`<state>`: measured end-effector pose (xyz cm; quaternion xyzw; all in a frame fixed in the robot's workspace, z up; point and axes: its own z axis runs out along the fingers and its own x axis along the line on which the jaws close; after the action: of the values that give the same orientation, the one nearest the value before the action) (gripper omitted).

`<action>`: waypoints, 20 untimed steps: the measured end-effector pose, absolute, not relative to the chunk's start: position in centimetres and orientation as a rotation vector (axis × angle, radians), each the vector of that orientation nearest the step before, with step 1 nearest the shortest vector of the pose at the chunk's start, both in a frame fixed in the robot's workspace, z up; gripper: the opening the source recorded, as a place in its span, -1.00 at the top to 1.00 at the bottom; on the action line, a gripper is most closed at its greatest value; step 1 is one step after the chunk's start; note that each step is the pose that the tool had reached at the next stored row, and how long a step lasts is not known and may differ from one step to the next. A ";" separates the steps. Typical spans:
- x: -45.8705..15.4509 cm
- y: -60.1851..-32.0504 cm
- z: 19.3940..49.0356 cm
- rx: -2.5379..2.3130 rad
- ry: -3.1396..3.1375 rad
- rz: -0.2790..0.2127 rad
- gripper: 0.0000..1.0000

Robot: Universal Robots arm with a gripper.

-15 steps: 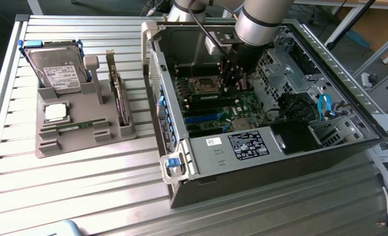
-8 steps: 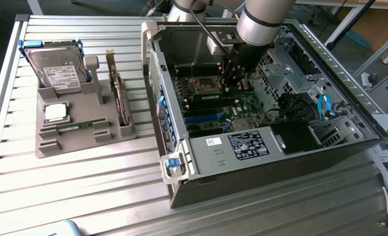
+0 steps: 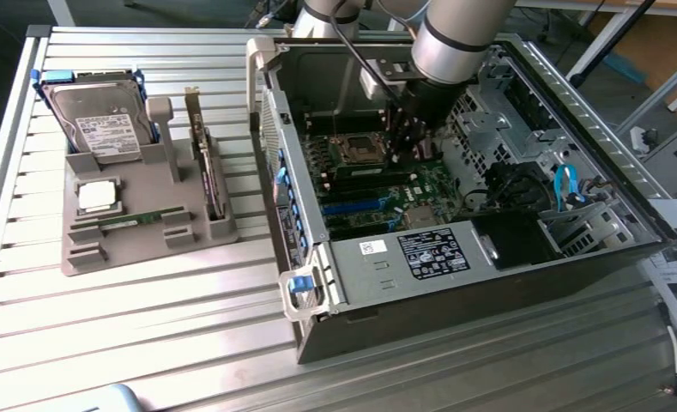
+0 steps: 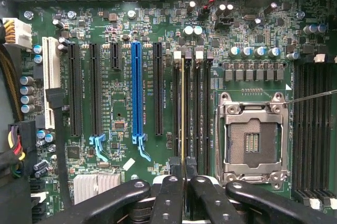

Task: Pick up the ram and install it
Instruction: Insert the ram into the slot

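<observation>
Now I see my gripper (image 4: 182, 181), jaws closed on the ram (image 4: 182, 108), holding it edge-on along the motherboard's (image 4: 121, 92) memory slots (image 4: 196, 108); seating it, I judge, demands keeping it square.

Inside the case (image 3: 372, 266), the ram (image 4: 182, 103) sits just beside the processor socket (image 4: 253, 139).

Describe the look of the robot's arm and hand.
The arm is a silver-grey round tube with a black cable alongside. The hand is black: its fingers are flat linked bars with small round screw heads.
</observation>
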<state>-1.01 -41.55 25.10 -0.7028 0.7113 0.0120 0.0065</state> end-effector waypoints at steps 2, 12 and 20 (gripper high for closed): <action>-1.0 -41.5 25.0 -2.199 2.225 0.038 0.76; -1.0 -41.6 24.5 -2.199 2.225 0.037 0.76; -1.0 -41.5 24.4 -2.200 2.224 0.037 0.76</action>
<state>-1.01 -41.55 24.45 -0.7033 0.7108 0.0120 0.0065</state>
